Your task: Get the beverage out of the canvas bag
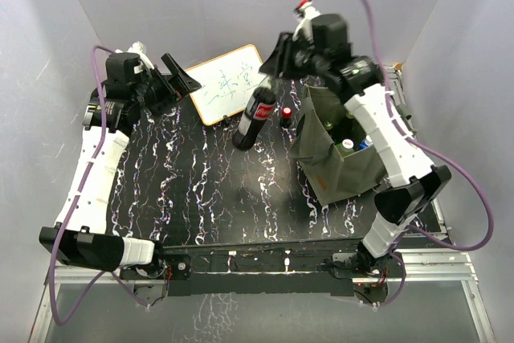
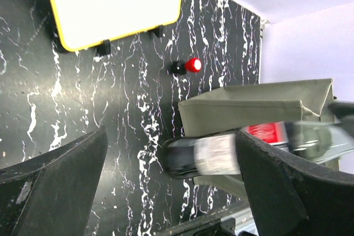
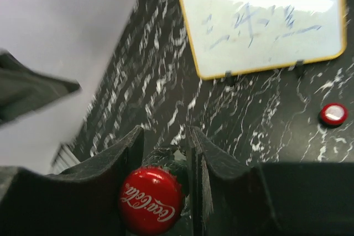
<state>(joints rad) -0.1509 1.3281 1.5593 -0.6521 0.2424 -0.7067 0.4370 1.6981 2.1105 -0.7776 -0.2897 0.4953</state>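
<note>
- Tabletop, black with white veining, carried everything, and both arms rose from its near edge.
- Right of centre stood the canvas bag, mouth open upward and soft olive walls sagging. The right arm arched over it, the natural route to whatever lay inside.
- Other bottles showed in the bag's mouth, a white cap and some green and blue among them.
- Left of the bag and wholly outside it, the cola bottle hung tilted, base toward the near left and top toward the back. Its base was clear of the tabletop.
- The right gripper was clamped on the bottle's neck just under the red cap. That hold let the weight hang below the fingers, which probably explained the tilt.
- A small red-capped item stood on the table just beside the bottle, between it and the bag.
- Farther back, a scribbled whiteboard with a yellow rim sat propped on little feet.
- By the whiteboard's left edge hovered the left gripper, jaws spread and holding nothing. It was well apart from the bottle, seemingly parked out of the way.
- The removal looked essentially done; what remained, in my judgement, was standing the bottle upright on open table and letting go.
</note>
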